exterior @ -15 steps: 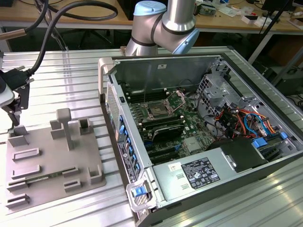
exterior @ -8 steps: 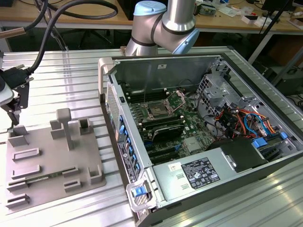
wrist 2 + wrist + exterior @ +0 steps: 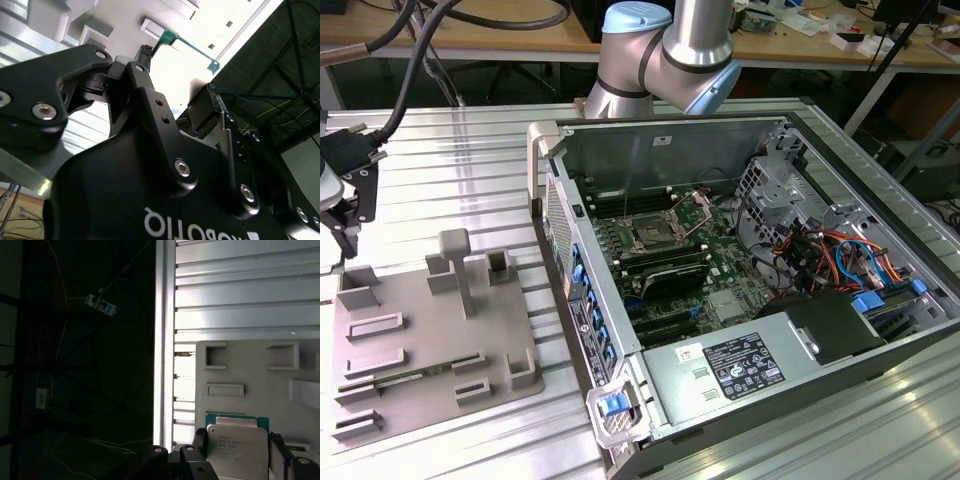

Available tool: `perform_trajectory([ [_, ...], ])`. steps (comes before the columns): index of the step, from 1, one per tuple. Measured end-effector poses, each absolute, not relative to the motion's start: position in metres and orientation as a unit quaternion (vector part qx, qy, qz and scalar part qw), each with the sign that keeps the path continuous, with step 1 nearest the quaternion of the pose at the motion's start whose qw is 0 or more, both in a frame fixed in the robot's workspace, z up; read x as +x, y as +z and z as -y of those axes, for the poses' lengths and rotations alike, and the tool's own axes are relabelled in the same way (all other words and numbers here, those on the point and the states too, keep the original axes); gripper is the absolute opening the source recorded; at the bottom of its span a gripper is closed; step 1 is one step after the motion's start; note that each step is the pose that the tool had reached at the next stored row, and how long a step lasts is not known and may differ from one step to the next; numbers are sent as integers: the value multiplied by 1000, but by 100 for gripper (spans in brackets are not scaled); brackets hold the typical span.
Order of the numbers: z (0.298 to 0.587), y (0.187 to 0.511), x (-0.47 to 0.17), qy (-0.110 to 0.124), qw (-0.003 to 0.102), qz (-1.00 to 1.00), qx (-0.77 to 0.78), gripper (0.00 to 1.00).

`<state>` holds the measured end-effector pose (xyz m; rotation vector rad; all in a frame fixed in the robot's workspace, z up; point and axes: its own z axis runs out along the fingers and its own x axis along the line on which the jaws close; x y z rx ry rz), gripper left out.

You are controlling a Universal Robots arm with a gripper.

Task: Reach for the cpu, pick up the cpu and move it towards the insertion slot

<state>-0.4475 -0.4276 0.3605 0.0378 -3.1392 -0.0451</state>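
Note:
In the first wrist view the cpu (image 3: 238, 452), a silvery square chip with a green rim, sits between my gripper (image 3: 237, 440) fingers, one dark finger (image 3: 200, 439) against each side edge. It hangs over the grey plastic tray (image 3: 250, 372). In the second wrist view the chip's green edge (image 3: 192, 47) shows between the fingertips. In the exterior view the gripper (image 3: 342, 215) is at the far left, above the tray's (image 3: 430, 340) back corner. The insertion slot (image 3: 650, 236), a shiny metal socket with its plate hinged up, lies on the motherboard inside the open computer case, well off to the exterior view's right.
The case's raised side wall (image 3: 555, 190) stands between the tray and the motherboard. Raised blocks (image 3: 455, 260) stick up from the tray. The arm's base (image 3: 660, 50) is behind the case. Drive cage and cables (image 3: 820, 250) fill the case's right part. The table edge (image 3: 165, 340) is close.

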Motion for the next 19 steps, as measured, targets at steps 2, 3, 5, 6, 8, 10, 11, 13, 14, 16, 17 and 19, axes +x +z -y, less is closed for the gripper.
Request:
perform_trajectory([
  [2, 428, 364, -448, -14, 1, 1000, 12, 55],
  [3, 428, 365, -448, -14, 1, 1000, 12, 55],
  [5, 428, 367, -448, -14, 1, 1000, 12, 55],
  [6, 428, 369, -448, -14, 1, 1000, 12, 55],
  [8, 428, 371, -448, -14, 1, 1000, 12, 55],
  [10, 428, 373, -448, -14, 1, 1000, 12, 55],
  [11, 428, 375, -448, -14, 1, 1000, 12, 55],
  [13, 428, 377, -448, -14, 1, 1000, 12, 55],
  [14, 428, 378, -448, -14, 1, 1000, 12, 55],
  [16, 428, 379, -448, -14, 1, 1000, 12, 55],
  [17, 428, 380, -447, -14, 1, 1000, 12, 55],
  [19, 428, 383, -448, -14, 1, 1000, 12, 55],
])
